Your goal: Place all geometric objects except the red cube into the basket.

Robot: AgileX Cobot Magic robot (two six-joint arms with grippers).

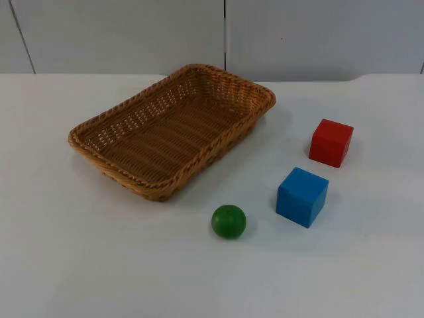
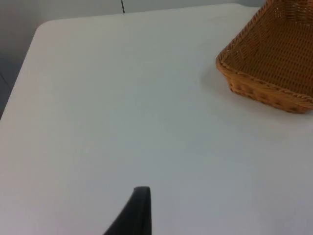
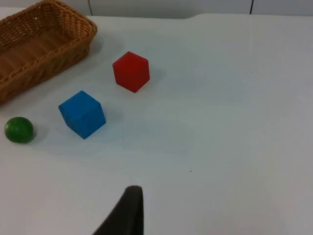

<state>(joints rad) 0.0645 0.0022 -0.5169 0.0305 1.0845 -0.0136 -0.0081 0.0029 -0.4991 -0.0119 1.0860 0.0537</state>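
On white table (image 1: 66, 265): one basket (image 1: 99, 129), one green ball (image 1: 228, 221), two cubes; jaws' state untellable.

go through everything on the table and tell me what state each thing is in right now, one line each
Basket: upright on the table, nothing in it.
Green ball: on the table, outside the basket, untouched.
Blue cube: on the table, flat on one face, outside the basket.
Red cube: on the table, apart from the blue cube.

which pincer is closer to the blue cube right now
Right. The right pincer looks across bare table at the blue cube; the left pincer faces the basket's far side, away from the cube.
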